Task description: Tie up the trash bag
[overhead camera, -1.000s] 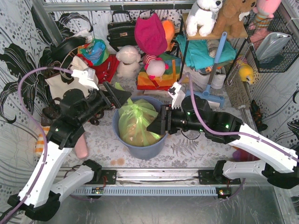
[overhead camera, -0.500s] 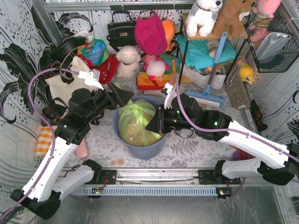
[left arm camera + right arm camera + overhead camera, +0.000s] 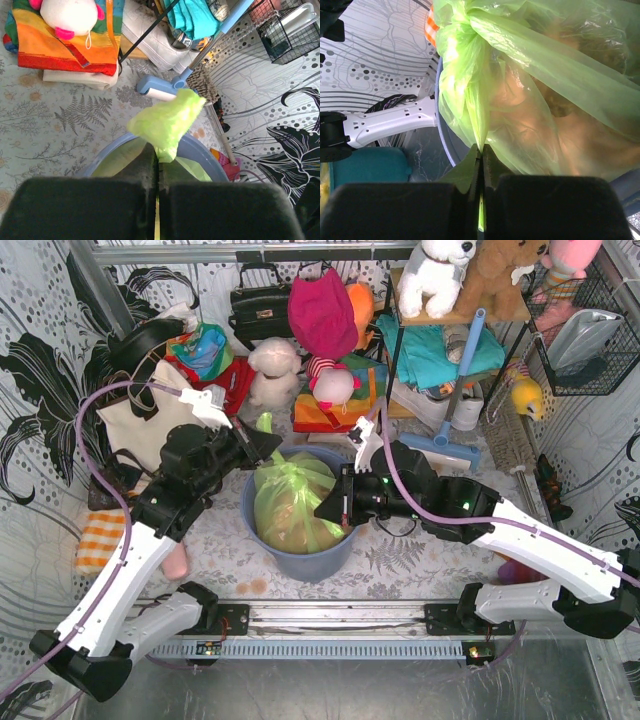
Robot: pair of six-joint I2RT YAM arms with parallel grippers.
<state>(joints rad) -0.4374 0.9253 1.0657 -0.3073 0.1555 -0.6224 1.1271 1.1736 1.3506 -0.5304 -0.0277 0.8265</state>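
Looking from above, the left pincer [image 3: 268,443] and the right pincer [image 3: 325,512] flank the trash bag [image 3: 292,502], which sits between them in a blue bin [image 3: 300,562]. The left wrist view shows jaws pinched tight on a bag flap poking past the tips. The right wrist view shows jaws clamped on a bag fold just ahead. Both ends should probably be lifted and crossed gently, since thin film tears. No readable writing appears.

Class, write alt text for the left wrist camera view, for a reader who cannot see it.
The left gripper is shut on a bunched flap of the lime-green trash bag, which sticks up above the blue bin. Behind are a fern-patterned surface, a rainbow-striped cloth with a white plush toy, and a light blue broom handle.
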